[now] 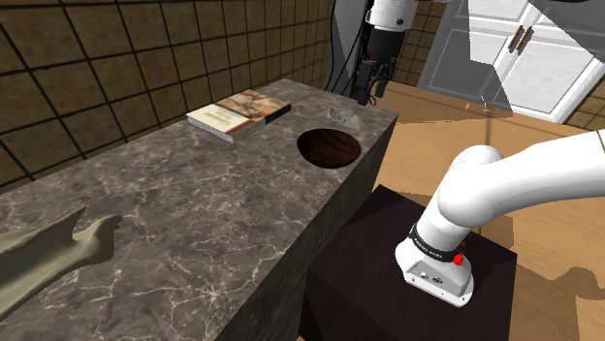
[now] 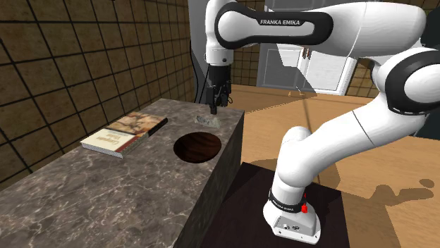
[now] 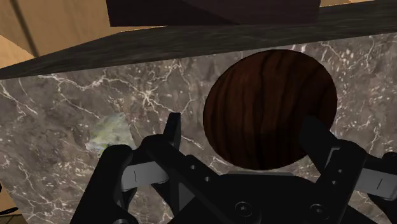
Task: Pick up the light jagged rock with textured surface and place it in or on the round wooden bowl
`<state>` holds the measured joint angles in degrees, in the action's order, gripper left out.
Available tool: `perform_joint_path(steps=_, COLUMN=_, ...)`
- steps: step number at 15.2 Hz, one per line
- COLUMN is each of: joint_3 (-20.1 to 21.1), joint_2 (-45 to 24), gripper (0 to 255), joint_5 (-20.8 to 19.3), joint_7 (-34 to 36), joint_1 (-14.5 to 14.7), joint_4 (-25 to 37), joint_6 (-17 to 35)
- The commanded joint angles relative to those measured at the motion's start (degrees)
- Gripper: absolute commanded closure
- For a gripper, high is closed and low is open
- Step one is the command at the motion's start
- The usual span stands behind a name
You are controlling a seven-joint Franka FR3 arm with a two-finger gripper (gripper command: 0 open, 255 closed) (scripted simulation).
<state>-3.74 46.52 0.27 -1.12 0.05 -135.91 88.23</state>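
**Hand open above the rock, bowl empty**

The black hand point(image 1: 366, 95) hung over the far end of the marble counter point(image 1: 194, 213), pointing down, with its 2 fingers point(image 3: 172, 135) standing apart and nothing between them. In the second exterior view its tips sat just above the pale, jagged rock point(image 2: 206, 120), with a small gap between them.

The rock point(image 1: 346, 118) lay on the counter close to the far corner, resting free. In the wrist view the rock point(image 3: 109, 133) sat outside the gap between the fingers, just beside 1 of them.

The round, dark wooden bowl point(image 1: 329, 147) stood near the rock, along the counter edge that faces the stand point(image 1: 368, 281), and held nothing. 1 book point(image 1: 239, 113) lay flat on the other side of the bowl, toward the tiled wall.
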Motion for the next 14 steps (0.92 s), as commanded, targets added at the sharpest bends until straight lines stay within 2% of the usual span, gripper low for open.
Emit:
perform_joint_path(steps=1, joint_3=0.0, joint_2=0.0, gripper=0, joint_5=0.0, joint_7=0.0, joint_1=0.0, joint_4=0.0, joint_6=0.0)
perform_joint_path(steps=8, joint_3=-8.0, joint_2=-3.6, gripper=0, joint_5=-3.2, joint_7=-8.8, joint_1=-1.4, joint_4=-6.0, joint_6=15.5)
perform_joint_path(steps=14, joint_3=-15.5, joint_2=-11.0, gripper=0, joint_5=-3.5, joint_7=-17.0, joint_1=-1.1, joint_4=-7.5, joint_6=29.0)
